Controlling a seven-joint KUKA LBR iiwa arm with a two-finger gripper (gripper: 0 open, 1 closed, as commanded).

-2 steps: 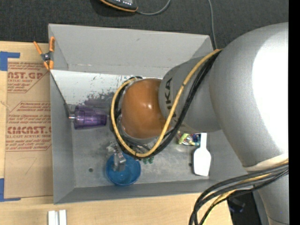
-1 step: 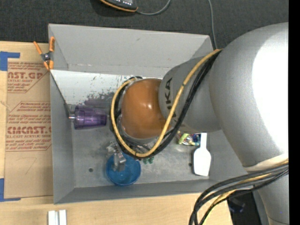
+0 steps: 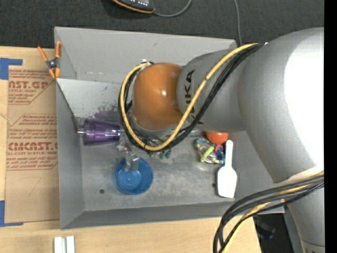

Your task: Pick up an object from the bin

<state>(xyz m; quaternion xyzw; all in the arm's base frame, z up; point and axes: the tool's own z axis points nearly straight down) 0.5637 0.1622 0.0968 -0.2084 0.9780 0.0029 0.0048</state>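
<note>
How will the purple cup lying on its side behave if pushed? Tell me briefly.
The purple cup lies on its side, so it will probably roll. It looks like see-through plastic, so it is likely light and stiff. The bin wall beside it may stop it.

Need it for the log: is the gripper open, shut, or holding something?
Gripper: cannot be told. It is hidden beneath the arm's wrist.
</note>
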